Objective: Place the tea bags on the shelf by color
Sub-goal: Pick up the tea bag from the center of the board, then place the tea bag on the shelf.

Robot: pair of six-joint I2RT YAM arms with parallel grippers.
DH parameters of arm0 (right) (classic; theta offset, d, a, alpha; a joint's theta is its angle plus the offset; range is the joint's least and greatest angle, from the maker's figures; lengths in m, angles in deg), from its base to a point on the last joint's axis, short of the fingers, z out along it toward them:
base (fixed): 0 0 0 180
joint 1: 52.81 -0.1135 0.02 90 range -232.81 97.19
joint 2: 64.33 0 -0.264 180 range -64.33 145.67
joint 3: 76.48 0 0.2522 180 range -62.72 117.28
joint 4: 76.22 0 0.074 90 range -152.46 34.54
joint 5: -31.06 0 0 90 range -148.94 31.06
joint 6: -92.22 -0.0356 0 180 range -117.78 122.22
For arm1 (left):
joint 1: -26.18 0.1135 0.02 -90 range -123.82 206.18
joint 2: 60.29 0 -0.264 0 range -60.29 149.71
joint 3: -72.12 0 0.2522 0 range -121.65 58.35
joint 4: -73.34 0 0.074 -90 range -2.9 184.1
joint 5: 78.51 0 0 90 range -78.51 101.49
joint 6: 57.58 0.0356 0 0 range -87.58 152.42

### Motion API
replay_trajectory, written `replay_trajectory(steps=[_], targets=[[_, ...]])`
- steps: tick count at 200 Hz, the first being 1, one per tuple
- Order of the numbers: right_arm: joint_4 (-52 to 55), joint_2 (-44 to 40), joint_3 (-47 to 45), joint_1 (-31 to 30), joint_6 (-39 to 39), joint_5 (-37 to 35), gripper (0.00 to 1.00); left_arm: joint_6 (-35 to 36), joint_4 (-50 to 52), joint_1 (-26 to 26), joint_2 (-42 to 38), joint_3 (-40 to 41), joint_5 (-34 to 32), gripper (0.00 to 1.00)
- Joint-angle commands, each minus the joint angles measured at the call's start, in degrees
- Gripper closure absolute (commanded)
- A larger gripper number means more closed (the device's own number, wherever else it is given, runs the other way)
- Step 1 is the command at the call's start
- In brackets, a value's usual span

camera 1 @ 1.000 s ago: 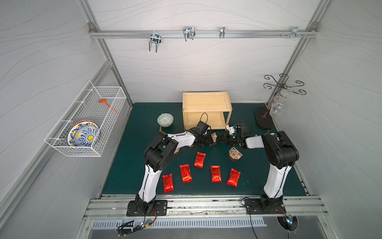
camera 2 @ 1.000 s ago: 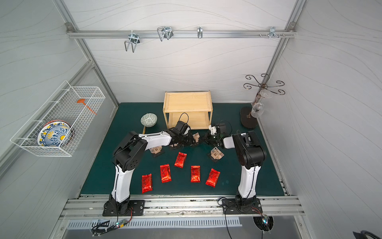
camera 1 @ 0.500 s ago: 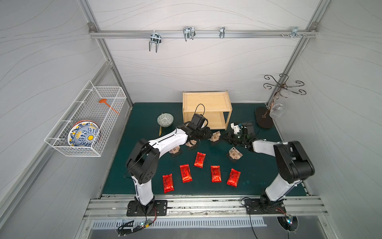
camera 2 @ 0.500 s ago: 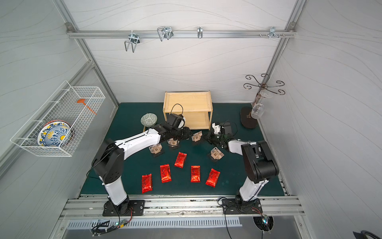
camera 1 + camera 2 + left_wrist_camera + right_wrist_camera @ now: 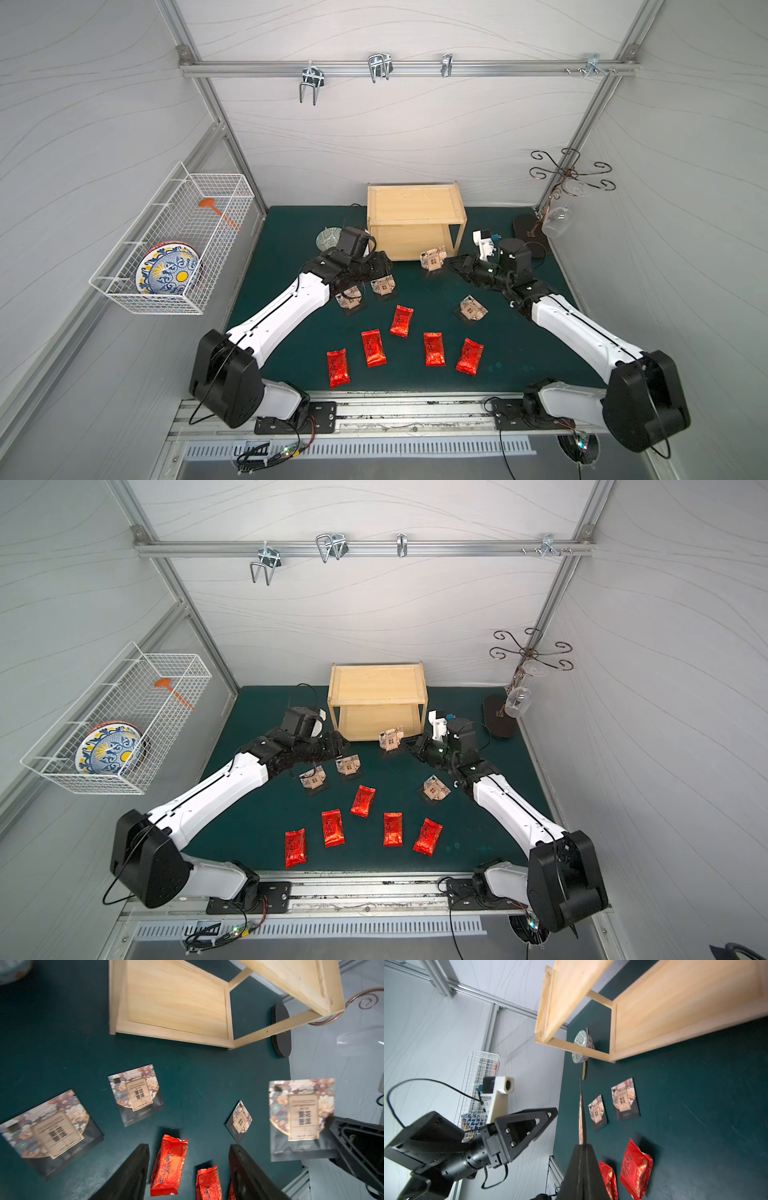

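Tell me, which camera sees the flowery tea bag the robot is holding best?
The left wrist view: the held tea bag faces it, flowery front showing. The right wrist view sees it only edge-on, pinched in the right fingers. In both top views it is tiny.

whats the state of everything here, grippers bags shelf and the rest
left gripper, open, empty
right gripper, shut on held beige tea bag
held beige tea bag, off the mat, near shelf front
other beige tea bags, three flat on mat
red tea bags, five flat on mat
shelf, both tiers empty
wine glass, hanging upside down
plate, on edge in basket
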State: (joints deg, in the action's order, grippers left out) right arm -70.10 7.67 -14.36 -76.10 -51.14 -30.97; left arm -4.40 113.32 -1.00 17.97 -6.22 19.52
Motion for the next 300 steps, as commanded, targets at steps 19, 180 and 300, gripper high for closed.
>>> replay_trajectory(steps=[19,180,300], targets=[[-1.59,10.01,12.93,-3.21,-2.78,-2.09,1.0,0.52,2.39,4.07,-2.72,0.97,-1.8,0.34],[-1.2,45.92,53.64,-9.56,-6.14,-9.26,1.0,2.52,3.91,8.63,-2.19,2.61,-3.93,0.35],[9.26,51.22,61.62,-10.46,0.86,-10.53,0.92,2.19,2.9,9.07,-1.78,3.01,-2.54,0.35]])
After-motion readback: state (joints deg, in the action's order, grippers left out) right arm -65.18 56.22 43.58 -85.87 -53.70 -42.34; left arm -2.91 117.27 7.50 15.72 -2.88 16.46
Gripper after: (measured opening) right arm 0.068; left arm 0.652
